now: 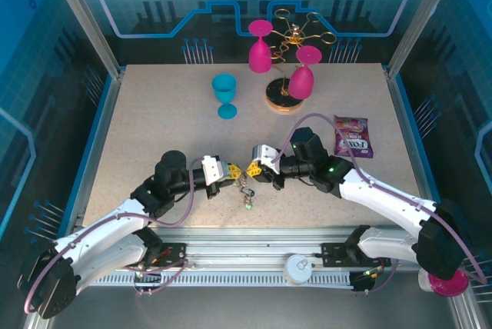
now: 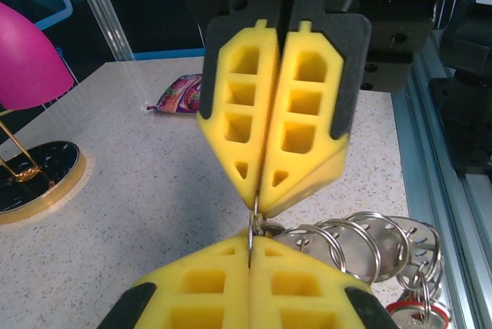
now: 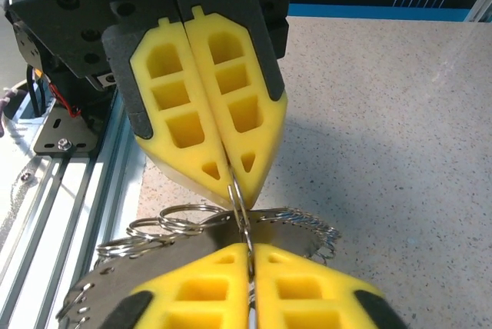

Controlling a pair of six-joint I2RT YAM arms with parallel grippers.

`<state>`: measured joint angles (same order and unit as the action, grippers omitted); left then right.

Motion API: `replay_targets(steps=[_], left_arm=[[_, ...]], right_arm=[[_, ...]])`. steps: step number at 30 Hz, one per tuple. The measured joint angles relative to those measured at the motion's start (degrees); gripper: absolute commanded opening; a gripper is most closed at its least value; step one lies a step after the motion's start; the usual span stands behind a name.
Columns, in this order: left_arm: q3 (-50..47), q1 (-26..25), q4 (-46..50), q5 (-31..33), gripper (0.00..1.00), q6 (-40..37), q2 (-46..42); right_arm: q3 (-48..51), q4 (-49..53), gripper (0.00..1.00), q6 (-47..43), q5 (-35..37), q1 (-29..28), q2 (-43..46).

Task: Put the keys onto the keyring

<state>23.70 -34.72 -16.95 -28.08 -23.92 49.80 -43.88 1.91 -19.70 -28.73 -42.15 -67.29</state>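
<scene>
Keyring [image 2: 252,229] wire looks thin, stiff and a little springy, and bare metal like this is probably slick. It weighs next to nothing, so the likely trouble is not dropping it but having it twist or slide between the soft pads. The best hold is on a plain stretch of the loop, clear of the silvery rings [image 2: 346,243], nipped right at the fingertips.

That is the hold shown. The left claw [image 2: 251,246] is pressed together on the wire. The right claw [image 2: 258,204] is pressed together on the same wire from the opposite side, and the two pairs of yellow tips almost touch.

The keys [image 2: 415,312] are tiny, hard and light. They form a loose bunch with the rings just beside the claws, on the side of the near rail, and I judge any quick move would set them swinging. A red head shows low in the bunch. I cannot tell whether the bunch rests on the desk or hangs free of it.

From above, the left arm [image 1: 115,229] reaches in from the near left and the right arm [image 1: 384,198] from the near right. Both forearms run well above the desk, and the claws meet nose to nose over its near half. The goblet [image 1: 224,94] stands well apart behind them.
</scene>
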Motion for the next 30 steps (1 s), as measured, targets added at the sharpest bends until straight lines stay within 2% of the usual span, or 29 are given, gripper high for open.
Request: replay_targets(steps=[9, 17, 18, 19, 21, 30], left_arm=[[-0.8, 0.0, -2.3, 0.1, 0.0, 0.2, 0.0], [-3.3, 0.1, -8.0, 0.1, 0.0, 3.4, 1.1], [-3.3, 0.1, -8.9, 0.1, 0.0, 3.8, 1.6], [-3.3, 0.1, -9.5, 0.1, 0.0, 4.1, 1.9], [-3.3, 0.1, -11.0, -0.1, 0.0, 4.5, 2.3], [-3.3, 0.0, -14.0, -0.8, 0.0, 4.6, 2.4]], right_arm=[[0.0, -0.3, 0.0, 0.9, -0.3, 0.2, -0.3], [-0.1, -2.0, 0.0, 3.1, -2.4, 0.6, -4.6], [-0.1, -2.1, 0.03, 3.3, -2.4, 0.7, -4.5], [-0.1, -2.3, 0.14, 3.5, -2.3, 0.8, -4.4], [0.1, -2.8, 0.25, 4.3, -2.2, 1.2, -3.8], [2.3, -7.6, 0.26, 4.4, -1.7, 1.5, 1.3]])
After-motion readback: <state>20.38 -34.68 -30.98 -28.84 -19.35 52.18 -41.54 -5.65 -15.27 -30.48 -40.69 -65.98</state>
